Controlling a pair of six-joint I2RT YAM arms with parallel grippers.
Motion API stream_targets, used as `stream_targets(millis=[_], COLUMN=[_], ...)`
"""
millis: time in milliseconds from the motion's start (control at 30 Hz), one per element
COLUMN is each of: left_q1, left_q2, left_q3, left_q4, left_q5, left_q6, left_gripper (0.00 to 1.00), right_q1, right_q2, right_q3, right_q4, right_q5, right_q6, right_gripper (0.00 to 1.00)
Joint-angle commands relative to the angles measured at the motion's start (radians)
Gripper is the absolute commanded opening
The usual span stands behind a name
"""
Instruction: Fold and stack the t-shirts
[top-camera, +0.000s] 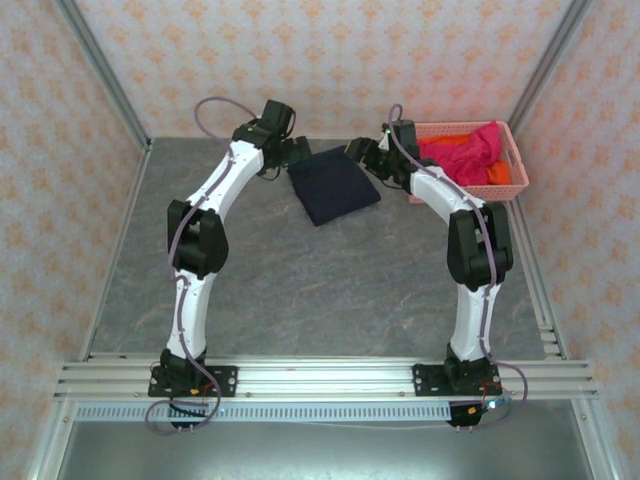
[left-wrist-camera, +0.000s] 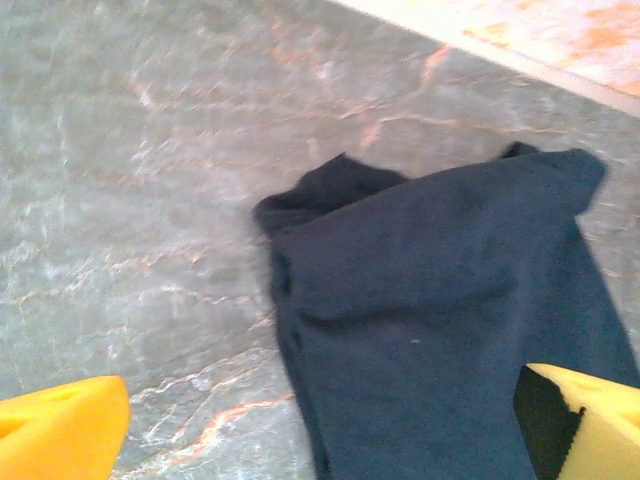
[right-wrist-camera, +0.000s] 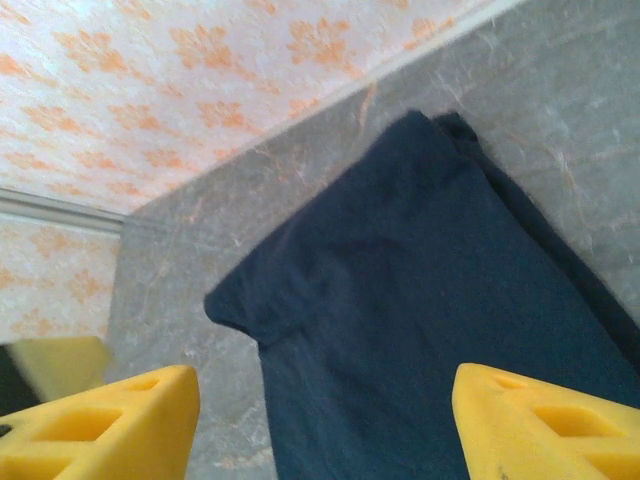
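The left gripper (left-wrist-camera: 320, 445) has its yellow fingers (left-wrist-camera: 60, 430) spread as wide as they go, with nothing caught between them. One finger hangs over bare tabletop and the other over the cloth below. The right gripper (right-wrist-camera: 325, 425) also stands well open and holds nothing, its two yellow fingers (right-wrist-camera: 545, 420) set apart above the same cloth. Neither one touches the fabric. Between the two grippers a folded dark navy cloth t-shirt (top-camera: 333, 185) lies flat on the grey marbled table (top-camera: 300, 290), at its far middle. At the far right stands a pink plastic lattice basket (top-camera: 518, 165), holding a crumpled magenta-red t-shirt (top-camera: 482, 145) and an orange t-shirt (top-camera: 498, 176). The right arm passes over the basket's near left corner.
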Motion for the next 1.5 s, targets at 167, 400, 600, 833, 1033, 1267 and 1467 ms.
stream_targets(millis=[167,400,600,833,1033,1267,1467], left_q1=[-0.025,-0.007,0.024,0.022,0.021,0.02,0.01], left_q2=[0.255,0.389,0.449,0.359,0.199,-0.119,-0.349], left_q3=[0.333,0.4,0.399,0.322,0.236,-0.111,-0.413], left_q4=[-0.114,-0.066,-0.058,-0.049,-0.052,0.07,0.143], left_q5=[0.018,0.113,0.125,0.195,0.199,0.092,-0.011], left_q6=[0.125,0.021,-0.043,-0.027,0.023,0.016,0.004], left_gripper=[0.93,0.71,0.76,0.85,0.96,1.0,1.0], right_q1=[0.028,0.047,0.057,0.058,0.057,0.092,0.192], right_q2=[-0.005,0.023,0.042,0.19,0.348,0.304,0.157], right_q3=[-0.057,-0.057,-0.046,0.12,0.312,0.176,0.002], right_q4=[0.057,0.067,0.073,-0.042,-0.191,-0.167,-0.069], right_q5=[0.005,0.007,0.027,0.167,0.187,0.067,0.01], right_q6=[-0.004,0.005,-0.013,-0.112,-0.181,-0.122,-0.059], right_gripper=[0.62,0.57,0.57,0.58,0.55,0.47,0.47])
